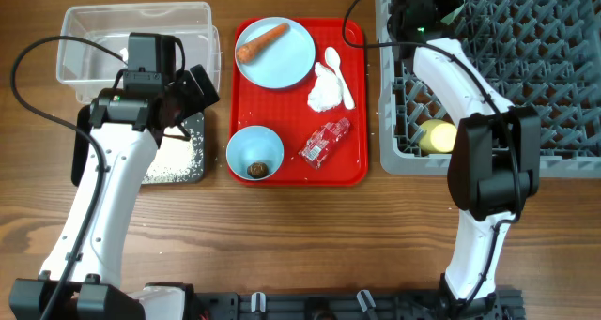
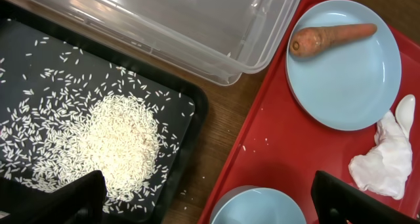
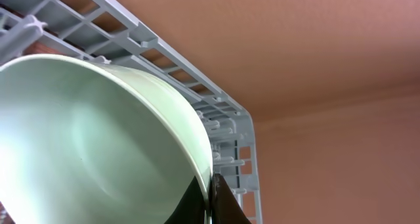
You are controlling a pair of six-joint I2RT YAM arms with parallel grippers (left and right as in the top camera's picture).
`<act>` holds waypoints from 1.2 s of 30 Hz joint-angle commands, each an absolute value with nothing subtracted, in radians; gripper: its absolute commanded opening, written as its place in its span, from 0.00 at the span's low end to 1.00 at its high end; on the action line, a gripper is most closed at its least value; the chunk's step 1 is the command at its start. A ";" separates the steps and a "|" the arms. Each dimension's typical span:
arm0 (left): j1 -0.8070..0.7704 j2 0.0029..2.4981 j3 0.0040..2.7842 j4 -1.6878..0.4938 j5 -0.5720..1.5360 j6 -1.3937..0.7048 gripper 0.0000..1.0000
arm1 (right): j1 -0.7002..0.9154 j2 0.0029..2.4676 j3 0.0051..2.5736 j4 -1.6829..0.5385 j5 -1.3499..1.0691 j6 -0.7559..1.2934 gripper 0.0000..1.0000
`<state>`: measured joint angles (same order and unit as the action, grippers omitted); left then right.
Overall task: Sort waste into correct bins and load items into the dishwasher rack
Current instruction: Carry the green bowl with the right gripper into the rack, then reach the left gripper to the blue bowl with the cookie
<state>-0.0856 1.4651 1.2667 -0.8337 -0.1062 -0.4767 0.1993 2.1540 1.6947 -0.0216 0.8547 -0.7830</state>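
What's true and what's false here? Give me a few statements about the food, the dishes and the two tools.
The carrot lies on the blue plate. True.
The rice is piled in the clear tub. False: it lies in the black tray.
The right tool is shut on a pale bowl at its rim. True.
The yellow cup stands on the red tray. False: it sits in the grey rack.
The left tool grips the napkin. False: it is open and holds nothing.
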 commanded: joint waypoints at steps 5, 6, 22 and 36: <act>-0.080 1.470 1.262 -0.832 -0.101 -0.476 1.00 | 0.249 2.170 1.695 -0.148 0.787 -0.749 0.04; -0.080 1.470 1.262 -0.832 -0.101 -0.476 1.00 | 0.264 2.170 1.695 -0.165 0.786 -0.749 0.04; -0.080 1.470 1.262 -0.817 -0.101 -0.477 1.00 | 0.375 2.034 1.696 -0.387 0.782 -0.378 1.00; -0.206 1.464 1.262 -1.040 0.078 -0.366 0.73 | 0.384 1.731 1.695 -0.994 -0.303 -0.069 0.96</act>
